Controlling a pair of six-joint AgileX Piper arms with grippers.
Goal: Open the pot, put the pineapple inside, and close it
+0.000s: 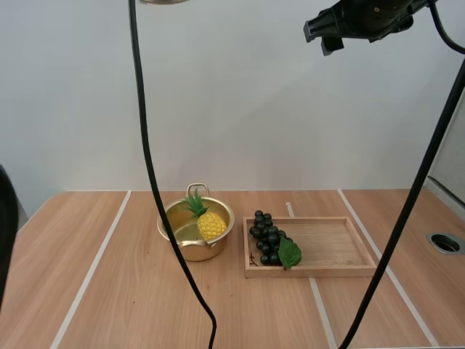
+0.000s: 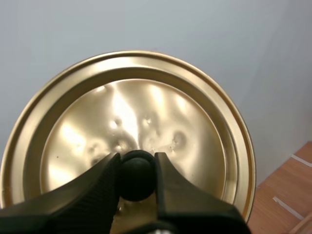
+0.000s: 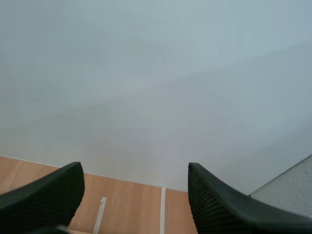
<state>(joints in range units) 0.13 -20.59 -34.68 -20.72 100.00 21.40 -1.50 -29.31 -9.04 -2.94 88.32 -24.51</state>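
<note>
Gold lid (image 2: 141,107) knob (image 2: 137,179) pinched by left gripper (image 2: 137,163); right gripper (image 3: 135,168) spread; pineapple (image 1: 211,225) in pot (image 1: 195,251)

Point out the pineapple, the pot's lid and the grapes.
pineapple (image 1: 211,226): high view, on its yellow body.
lid (image 2: 146,109): left wrist view, on its dented gold face.
grapes (image 1: 266,238): high view, middle of the bunch.

A plain pale grey wall (image 1: 240,109) is seen behind a light wooden surface (image 1: 109,291). The surface is crossed by thin pale stripes (image 1: 91,270) running from front to back. A round, metal-rimmed opening (image 1: 445,243) is set into it near the right edge. A grey speckled panel (image 1: 452,163) is placed at the right, beside the wall. Soft, even light is cast throughout.
</note>
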